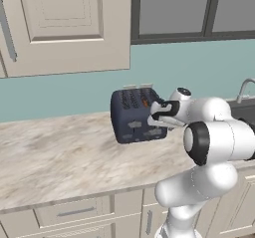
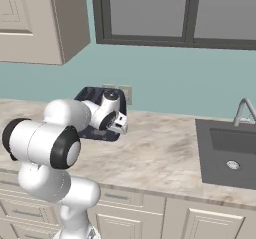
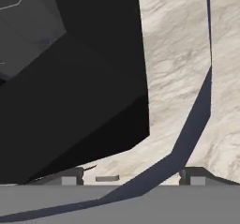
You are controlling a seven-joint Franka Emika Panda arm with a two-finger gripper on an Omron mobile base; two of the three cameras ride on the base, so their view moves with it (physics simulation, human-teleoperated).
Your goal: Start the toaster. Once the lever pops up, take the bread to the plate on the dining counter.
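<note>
The end effector (image 1: 152, 116) sits right against the front right side of the dark navy toaster (image 1: 130, 113), its fingers spread fairly wide apart in the hand view with nothing held between them. The toaster stands on the marble surface (image 1: 60, 157) directly ahead of the end effector, close under the teal wall, and something brown-orange shows in one of its top slots. A dark sink (image 2: 227, 150) lies well off to the end effector's right.

I see open marble worktop (image 1: 60, 157) left of and in front of the toaster (image 1: 134, 115). Behind it the wall (image 1: 74, 90) blocks passage; the upper cabinet (image 1: 64, 25) hangs overhead, and the sink (image 2: 227, 153) lies well to the right.
</note>
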